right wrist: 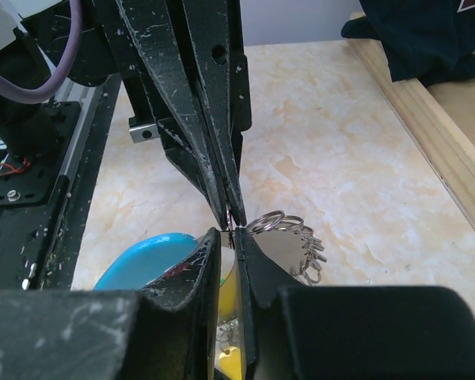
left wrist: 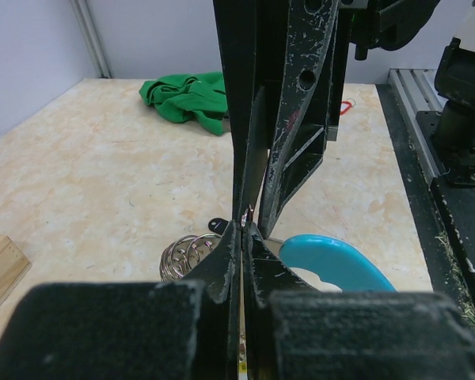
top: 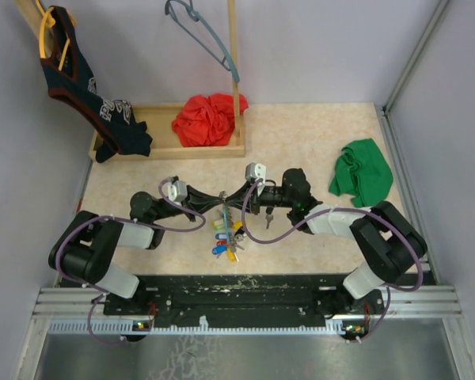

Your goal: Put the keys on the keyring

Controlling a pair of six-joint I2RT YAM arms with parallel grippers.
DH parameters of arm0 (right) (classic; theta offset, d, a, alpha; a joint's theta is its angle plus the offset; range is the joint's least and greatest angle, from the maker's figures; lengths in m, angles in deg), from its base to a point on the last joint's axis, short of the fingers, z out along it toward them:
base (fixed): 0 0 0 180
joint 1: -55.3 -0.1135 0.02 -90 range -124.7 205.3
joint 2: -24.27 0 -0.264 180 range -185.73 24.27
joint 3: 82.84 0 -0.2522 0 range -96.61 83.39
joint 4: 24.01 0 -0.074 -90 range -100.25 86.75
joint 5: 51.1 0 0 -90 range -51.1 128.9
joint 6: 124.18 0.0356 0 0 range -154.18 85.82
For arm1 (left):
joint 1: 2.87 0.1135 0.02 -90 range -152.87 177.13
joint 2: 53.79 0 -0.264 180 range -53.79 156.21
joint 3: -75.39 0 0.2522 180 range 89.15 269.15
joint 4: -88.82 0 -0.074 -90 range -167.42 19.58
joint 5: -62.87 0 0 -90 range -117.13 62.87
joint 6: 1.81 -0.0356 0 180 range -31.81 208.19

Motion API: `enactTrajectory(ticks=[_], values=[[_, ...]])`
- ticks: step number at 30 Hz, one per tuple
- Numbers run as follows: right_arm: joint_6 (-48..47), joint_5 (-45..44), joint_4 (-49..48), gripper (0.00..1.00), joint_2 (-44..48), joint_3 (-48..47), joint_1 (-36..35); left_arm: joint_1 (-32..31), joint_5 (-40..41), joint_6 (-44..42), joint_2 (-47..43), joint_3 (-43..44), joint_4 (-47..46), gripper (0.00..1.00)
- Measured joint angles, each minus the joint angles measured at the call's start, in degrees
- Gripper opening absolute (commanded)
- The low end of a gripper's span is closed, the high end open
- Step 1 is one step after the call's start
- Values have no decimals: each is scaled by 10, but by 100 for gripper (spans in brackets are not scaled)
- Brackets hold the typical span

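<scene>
Looking down from above, my left pincer (top: 214,202) and right pincer (top: 239,203) meet tip to tip over the tabletop (top: 317,237), with the keys (top: 226,234) bunched just below. A crooked tug from either arm could, I judge, slip the thin hoop free. My left wrist shows the left pressed together beside the keyring (left wrist: 332,263), whose light-blue section is glossy. My right wrist shows the right a slit apart; what it nips is the thin hoop.
</scene>
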State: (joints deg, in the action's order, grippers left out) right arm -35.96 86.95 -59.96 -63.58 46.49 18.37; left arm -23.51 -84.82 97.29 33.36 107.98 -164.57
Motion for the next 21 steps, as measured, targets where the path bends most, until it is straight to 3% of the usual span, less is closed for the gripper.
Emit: enactTrajectory(ticks=[3, 9, 11, 15, 21], values=[[-2, 1, 1, 0, 0, 0, 0, 0, -2, 0, 0, 0, 0, 0], [-10, 1, 19, 0, 0, -8, 1, 1, -5, 1, 0, 0, 0, 0], [-20, 3, 38, 0, 0, -16, 2, 2, -6, 0, 0, 0, 0, 4], [-65, 7, 120, 0, 4, -51, 2, 7, -18, 0, 0, 0, 0, 14], [-168, -3, 295, 0, 19, -117, 2, 21, -55, 17, 11, 17, 0, 21]])
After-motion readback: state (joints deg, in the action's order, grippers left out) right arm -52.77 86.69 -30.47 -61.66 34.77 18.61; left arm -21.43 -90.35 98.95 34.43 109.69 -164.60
